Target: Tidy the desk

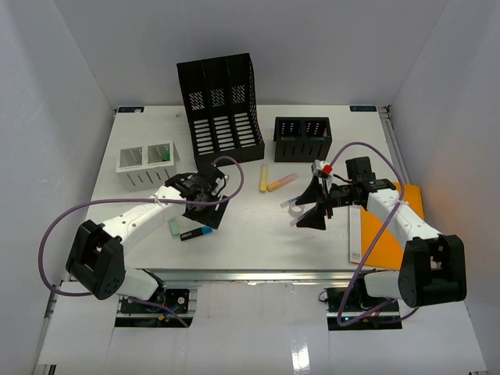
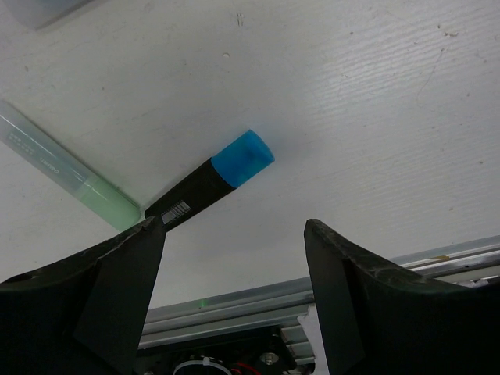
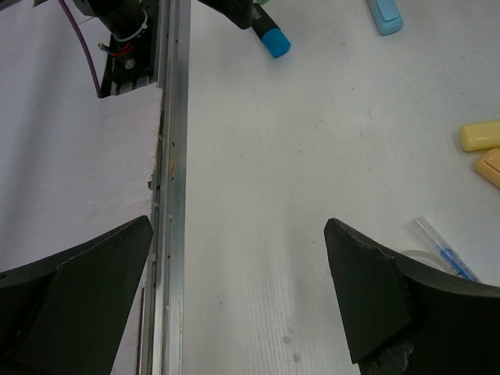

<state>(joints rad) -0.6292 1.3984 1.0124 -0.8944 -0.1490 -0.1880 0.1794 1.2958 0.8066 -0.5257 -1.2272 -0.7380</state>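
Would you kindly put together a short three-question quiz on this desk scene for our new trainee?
1. True or false: the left hand is shut on the blue-capped marker.
2. Which lies right beside that marker? A) a green highlighter B) a stapler C) a mug
3. What colour is the flat folder at the right side of the desk?
Key: 1 false, the hand is open above it; 2 A; 3 orange.

Bare desk (image 1: 258, 242) centre-front, blue-capped marker (image 2: 211, 181) at left pincer (image 2: 234, 225), yellow highlighter (image 1: 264, 178) and orange highlighter (image 1: 282, 181) mid-desk, black rack (image 1: 221, 105) walling the back
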